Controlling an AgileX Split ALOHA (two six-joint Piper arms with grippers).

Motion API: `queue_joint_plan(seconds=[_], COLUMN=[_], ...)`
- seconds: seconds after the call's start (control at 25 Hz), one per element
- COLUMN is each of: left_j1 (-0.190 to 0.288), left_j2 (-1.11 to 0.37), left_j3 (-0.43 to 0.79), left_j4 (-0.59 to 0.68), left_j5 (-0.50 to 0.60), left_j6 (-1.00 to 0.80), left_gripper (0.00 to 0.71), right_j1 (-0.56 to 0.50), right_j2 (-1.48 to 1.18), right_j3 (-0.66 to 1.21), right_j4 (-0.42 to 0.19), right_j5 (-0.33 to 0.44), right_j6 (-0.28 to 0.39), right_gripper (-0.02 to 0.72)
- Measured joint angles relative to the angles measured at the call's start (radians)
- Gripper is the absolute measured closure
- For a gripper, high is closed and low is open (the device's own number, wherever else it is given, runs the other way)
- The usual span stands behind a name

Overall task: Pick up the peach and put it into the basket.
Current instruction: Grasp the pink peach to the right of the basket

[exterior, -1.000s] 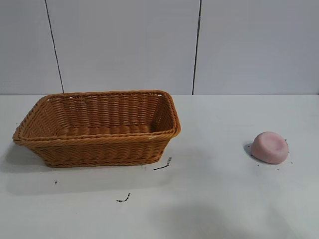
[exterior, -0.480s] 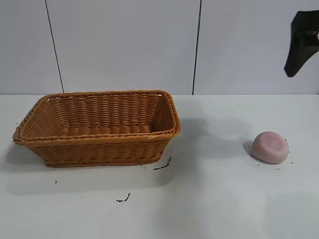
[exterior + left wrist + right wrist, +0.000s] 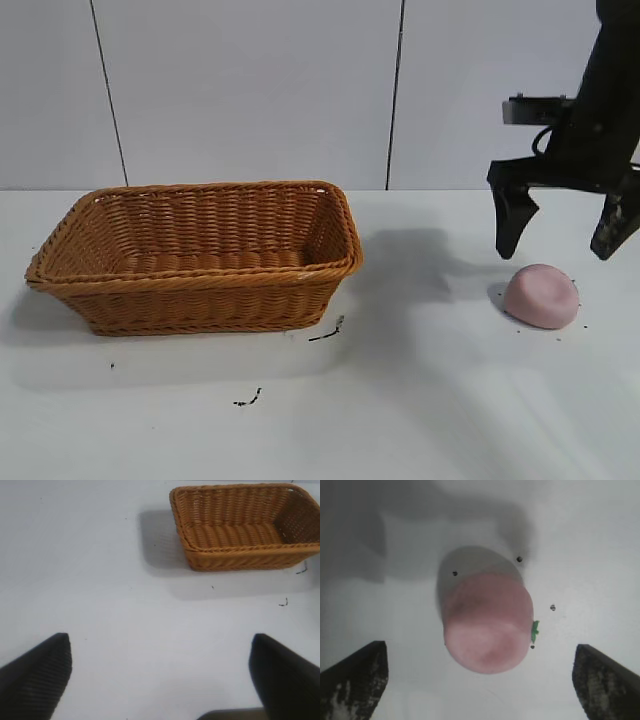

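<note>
The pale-pink peach (image 3: 541, 296) lies on the white table at the right; it also shows in the right wrist view (image 3: 487, 627). The orange-brown wicker basket (image 3: 200, 255) stands at the left, empty; it also shows in the left wrist view (image 3: 245, 527). My right gripper (image 3: 560, 235) hangs open just above and behind the peach, its two fingers spread wider than the fruit. In the right wrist view the right gripper (image 3: 480, 680) has the peach just ahead of its tips. My left gripper (image 3: 160, 672) is open and empty over bare table, far from the basket, outside the exterior view.
Small black marks (image 3: 326, 333) lie on the table in front of the basket, and dark specks (image 3: 519, 559) lie around the peach. A tiny green leaf (image 3: 535, 630) sits at the peach's side. A grey panelled wall stands behind the table.
My right arm has come down from the upper right corner to just above the peach. The peach and the basket have not moved.
</note>
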Motion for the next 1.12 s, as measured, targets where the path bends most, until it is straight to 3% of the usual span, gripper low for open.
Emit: queue_joint_plan(seconds=[0.44,0.48,0.56,0.64,0.72,0.76,0.96,1.12], left_j1=[0.0,0.0,0.0,0.0,0.0,0.0,0.0,0.0], left_j2=[0.0,0.0,0.0,0.0,0.0,0.0,0.0,0.0], left_j3=[0.0,0.0,0.0,0.0,0.0,0.0,0.0,0.0], left_j4=[0.0,0.0,0.0,0.0,0.0,0.0,0.0,0.0], left_j5=[0.0,0.0,0.0,0.0,0.0,0.0,0.0,0.0], left_j6=[0.0,0.0,0.0,0.0,0.0,0.0,0.0,0.0], left_gripper=[0.017,0.017,0.017,0.017,0.017,0.017,0.017,0.017], right_j1=[0.0,0.0,0.0,0.0,0.0,0.0,0.0,0.007], right_j2=[0.042,0.042,0.042,0.042,0.039,0.034,-0.006,-0.063], right_j3=[0.0,0.0,0.0,0.0,-0.008,-0.014,-0.106,-0.281], right_j4=[0.0,0.0,0.0,0.0,0.0,0.0,0.0,0.001], right_j5=[-0.019,-0.019,-0.019,-0.019,-0.013,-0.008,0.072,0.206], right_j6=[0.006,0.006,0.006,0.006,0.007,0.007,0.007,0.007], right_gripper=[0.012,0.046,0.19,0.418,0.606,0.666,0.68,0.68])
